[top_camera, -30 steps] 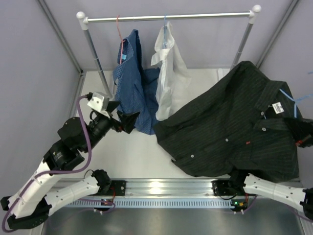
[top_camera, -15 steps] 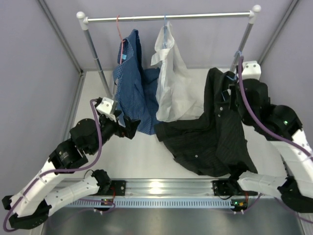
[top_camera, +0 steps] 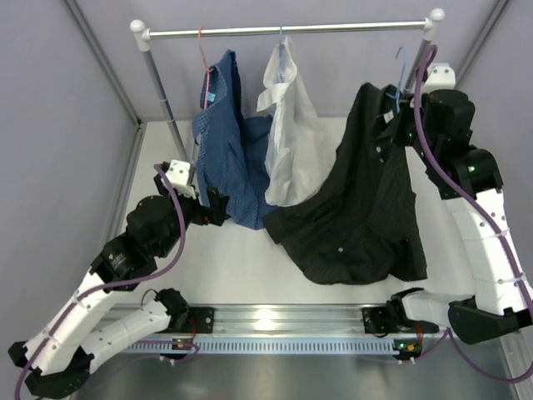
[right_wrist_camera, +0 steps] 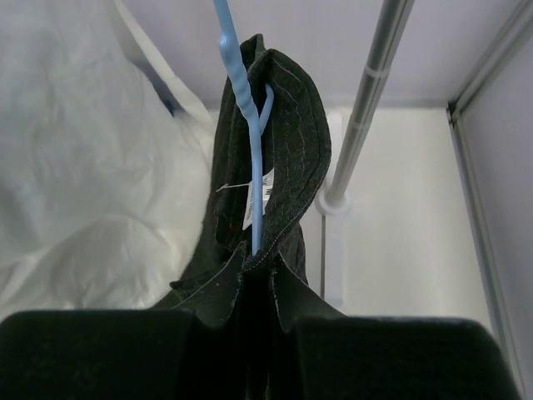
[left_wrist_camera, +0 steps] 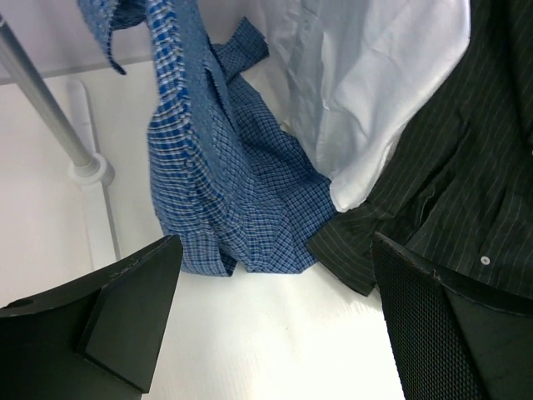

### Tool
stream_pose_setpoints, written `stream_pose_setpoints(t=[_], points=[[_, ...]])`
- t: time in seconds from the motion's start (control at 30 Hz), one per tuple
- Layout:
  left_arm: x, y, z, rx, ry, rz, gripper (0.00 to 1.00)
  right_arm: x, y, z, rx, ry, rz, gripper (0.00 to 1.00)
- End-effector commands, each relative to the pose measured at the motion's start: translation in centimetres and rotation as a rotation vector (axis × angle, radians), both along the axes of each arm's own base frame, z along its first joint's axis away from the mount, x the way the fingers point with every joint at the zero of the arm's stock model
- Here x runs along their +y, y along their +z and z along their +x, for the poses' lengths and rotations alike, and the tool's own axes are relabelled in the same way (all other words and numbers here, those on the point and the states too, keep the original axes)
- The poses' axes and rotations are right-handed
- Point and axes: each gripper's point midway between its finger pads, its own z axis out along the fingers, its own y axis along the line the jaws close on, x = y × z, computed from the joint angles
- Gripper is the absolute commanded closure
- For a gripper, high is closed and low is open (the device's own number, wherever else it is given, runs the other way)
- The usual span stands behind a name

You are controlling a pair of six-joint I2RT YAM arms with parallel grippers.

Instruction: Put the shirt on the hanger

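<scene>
The right claw [right_wrist_camera: 258, 325] pinches the soft, limp shirt [top_camera: 366, 208] by its collar, the stiff wire hanger [right_wrist_camera: 241, 83] just above; the left claw [left_wrist_camera: 275, 275] gapes open.

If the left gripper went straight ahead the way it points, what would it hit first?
Probably the hem of the blue checked shirt, just ahead of the left gripper; the black shirt lies off to its right.

- A rail [top_camera: 283, 30] runs across the top of the frame.
- From it hang a left garment [top_camera: 229, 150] and, just right, a second garment [top_camera: 291, 133].
- Upper right, the shirt [top_camera: 366, 200] hangs on the hanger [top_camera: 402, 62], its lower part on the worktop [top_camera: 241, 267].
</scene>
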Motion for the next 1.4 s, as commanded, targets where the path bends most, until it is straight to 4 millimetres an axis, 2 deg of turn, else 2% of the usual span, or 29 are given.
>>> stream_pose_setpoints(t=[0.0, 0.07, 0.1, 0.2, 0.27, 0.3, 0.33, 0.43, 0.47, 0.53, 0.57, 0.63, 0.8, 0.87, 1.1, 1.3, 1.33, 1.37], points=[[0.6, 1.2, 0.2, -0.043, 0.027, -0.066, 0.02, 0.0, 8.3, 1.7, -0.255, 0.01, 0.03, 1.0], [1.2, 1.2, -0.3, -0.043, 0.036, -0.065, 0.02, -0.1, 8.2, 2.7, -0.248, -0.003, 0.024, 1.0], [1.9, 1.8, -0.9, -0.057, 0.041, -0.079, 0.02, -0.2, 8.8, 2.8, -0.261, -0.007, 0.03, 1.0], [3.0, 1.6, -2.3, -0.05, 0.031, -0.069, 0.02, -0.1, 9.9, 4.1, -0.278, -0.012, 0.04, 1.0], [1.9, 0.6, -3.4, -0.042, -0.075, -0.023, 0.02, 0.2, 9.9, 5.3, -0.272, -0.009, 0.043, 1.0], [1.4, 0.1, -3.8, -0.045, -0.128, 0.005, 0.02, 0.0, 11.1, 5.4, -0.297, -0.016, 0.052, 1.0], [1.2, -1.0, -4.0, -0.039, -0.153, 0.031, 0.02, 0.1, 11.3, 5.7, -0.3, -0.015, 0.054, 1.0], [3.1, -1.4, -3.1, -0.032, -0.005, -0.018, 0.02, 0.4, 11.5, 6.9, -0.305, -0.025, 0.089, 1.0], [4.3, -1.9, -2.5, -0.031, 0.078, -0.034, 0.02, 0.6, 11.1, 7.6, -0.296, -0.026, 0.097, 1.0], [5.5, -1.8, -2.1, -0.053, 0.135, -0.047, 0.02, 1.4, 10.7, 8.2, -0.291, -0.007, 0.14, 1.0], [6.8, -2.0, -1.8, -0.063, 0.188, -0.053, 0.02, 1.9, 9.7, 8.8, -0.272, -0.002, 0.156, 1.0], [7.7, -2.0, -1.6, -0.082, 0.234, -0.082, 0.02, 2.3, 9.6, 9.4, -0.294, 0.001, 0.179, 1.0], [7.3, -2.8, -1.5, -0.07, 0.206, -0.093, 0.02, 4.7, 6.5, 10.8, -0.231, 0.032, 0.175, 1.0], [7.3, -3.0, -1.3, -0.064, 0.206, -0.088, 0.02, 5.0, 5.5, 11.4, -0.219, 0.03, 0.185, 1.0], [6.9, -3.3, -1.3, -0.053, 0.187, -0.088, 0.02, 5.6, 3.1, 12.4, -0.185, 0.028, 0.184, 1.0], [8.1, -3.2, -1.1, -0.061, 0.248, -0.086, 0.02, 5.8, 1.3, 12.9, -0.156, 0.023, 0.18, 1.0], [8.2, -3.4, -1.0, -0.056, 0.256, -0.084, 0.02, 5.7, 1.3, 12.9, -0.158, 0.021, 0.181, 0.98], [8.6, -3.4, -1.0, -0.058, 0.272, -0.082, 0.02, 5.8, 1.5, 12.8, -0.16, 0.026, 0.181, 0.9]])
